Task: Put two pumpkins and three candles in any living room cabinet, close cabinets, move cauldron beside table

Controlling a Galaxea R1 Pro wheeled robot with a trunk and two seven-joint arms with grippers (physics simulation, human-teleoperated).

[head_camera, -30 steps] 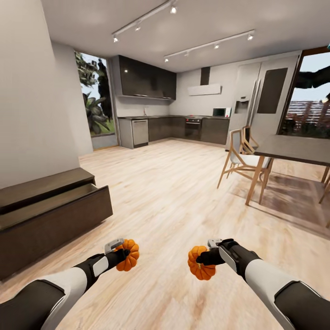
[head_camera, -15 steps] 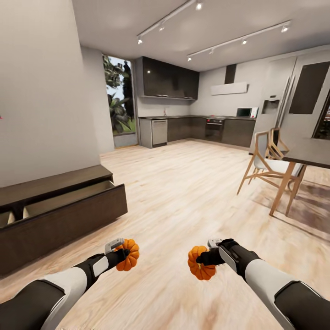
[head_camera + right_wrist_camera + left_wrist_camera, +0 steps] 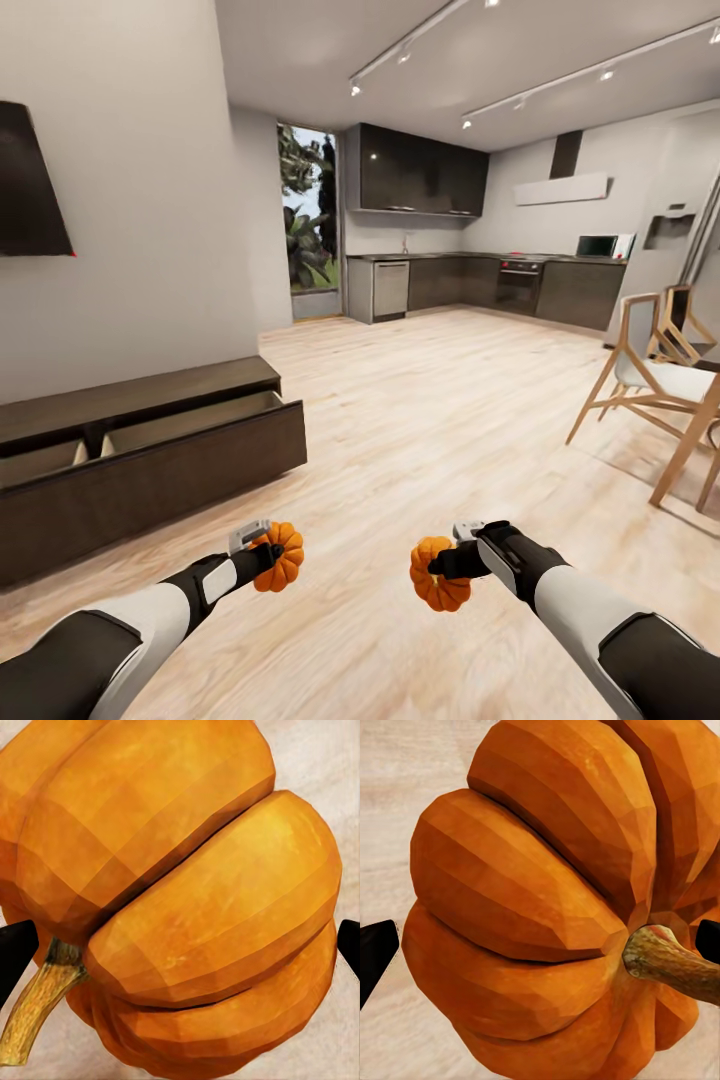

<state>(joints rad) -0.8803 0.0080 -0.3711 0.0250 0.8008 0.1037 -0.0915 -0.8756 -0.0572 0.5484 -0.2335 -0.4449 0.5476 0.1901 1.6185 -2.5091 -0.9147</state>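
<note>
Left gripper [image 3: 268, 556] clamped on one pumpkin [image 3: 281, 556], right gripper [image 3: 447, 566] clamped on the other pumpkin [image 3: 436, 574], both held low over bare plank floor [image 3: 420, 430]. Ahead to the left, against the wall: the cabinet [image 3: 150, 460] with a drawer [image 3: 190, 420] pulled open (pale inside). Off to the right, wooden chairs [image 3: 655, 375]; far behind, a dark kitchen [image 3: 480, 285]. Open floor between arms and cabinet.
</note>
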